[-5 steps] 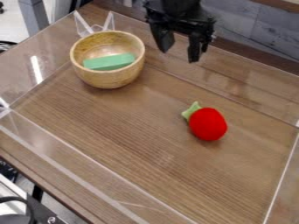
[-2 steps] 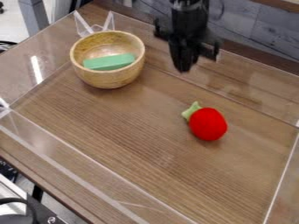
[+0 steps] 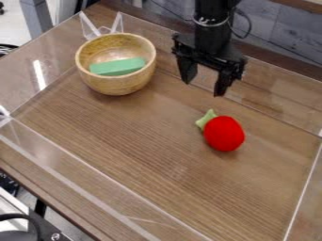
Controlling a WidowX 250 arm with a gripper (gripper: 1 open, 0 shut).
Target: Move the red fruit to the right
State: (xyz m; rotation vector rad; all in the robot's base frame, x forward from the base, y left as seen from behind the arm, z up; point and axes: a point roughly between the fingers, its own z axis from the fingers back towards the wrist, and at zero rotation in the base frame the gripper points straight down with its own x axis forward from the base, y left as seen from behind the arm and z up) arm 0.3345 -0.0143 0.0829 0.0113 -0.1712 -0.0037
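Note:
The red fruit point(image 3: 224, 133), a small fuzzy strawberry-like toy with a green leafy top, lies on the wooden tabletop right of centre. My black gripper point(image 3: 206, 81) hangs above and behind it, pointing straight down, a short way up-left of the fruit and apart from it. Its two fingers stand spread wide with nothing between them.
A wooden bowl point(image 3: 116, 80) holding a flat green item point(image 3: 116, 67) stands at the back left. Clear acrylic walls point(image 3: 32, 71) fence the wooden table point(image 3: 138, 151) on all sides, with a low front edge near the camera.
The gripper has come down and shifted right toward the fruit. Its fingers were open, shut briefly, and now stand open again. The fruit and bowl have not moved.

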